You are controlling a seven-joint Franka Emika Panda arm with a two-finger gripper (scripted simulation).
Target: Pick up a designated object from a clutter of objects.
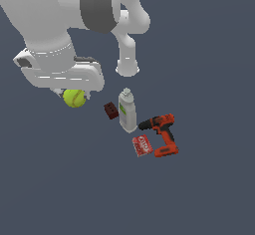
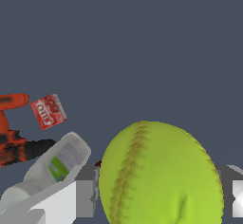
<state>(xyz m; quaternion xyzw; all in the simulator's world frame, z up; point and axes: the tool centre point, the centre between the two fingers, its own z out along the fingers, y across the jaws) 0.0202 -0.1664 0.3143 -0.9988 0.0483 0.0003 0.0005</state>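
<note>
The designated object, a yellow-green ball (image 1: 74,98) with a curved seam, sits right under the white hand at the exterior view's left. In the wrist view the ball (image 2: 156,171) fills the space between the two grey fingers (image 2: 85,192). My gripper (image 1: 74,92) (image 2: 159,197) is shut on it, a finger pressed against each side. The ball is apart from the rest of the clutter of objects, which lies toward the exterior view's right. I cannot tell whether the ball rests on the floor or hangs above it.
A dark red block (image 1: 111,110) lies closest to the ball. Beside it is a white bottle with a green label (image 1: 127,111) (image 2: 57,166). Further right are an orange-black drill (image 1: 163,133) (image 2: 9,137) and a red box (image 1: 142,145) (image 2: 47,111).
</note>
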